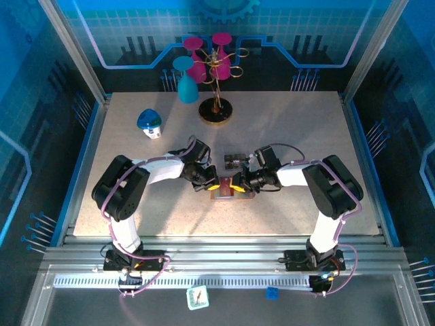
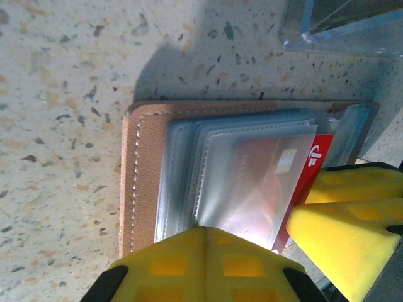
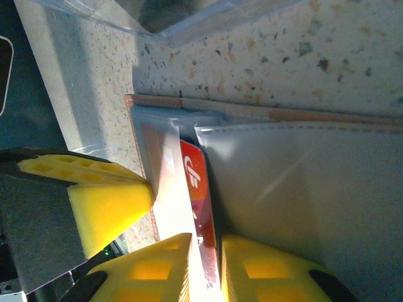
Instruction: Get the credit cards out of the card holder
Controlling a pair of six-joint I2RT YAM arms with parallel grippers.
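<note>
Surface: speckled pale table [image 1: 292, 136]; blue-panelled enclosure [image 1: 41, 102]. Under the jaws: card holder [image 2: 141, 170]. The left gripper [image 1: 212, 183] is closed, pressing its sleeves; the right gripper [image 1: 236, 182] is narrow, straddling the red card [image 3: 194, 173]. Beyond: clear box [image 2: 352, 31].

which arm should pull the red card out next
Right. The right pincer straddles the red card at its free edge, so it probably just needs to grip and pull. The left pincer is shut, tip on the holder, better suited to pinning it down.
</note>
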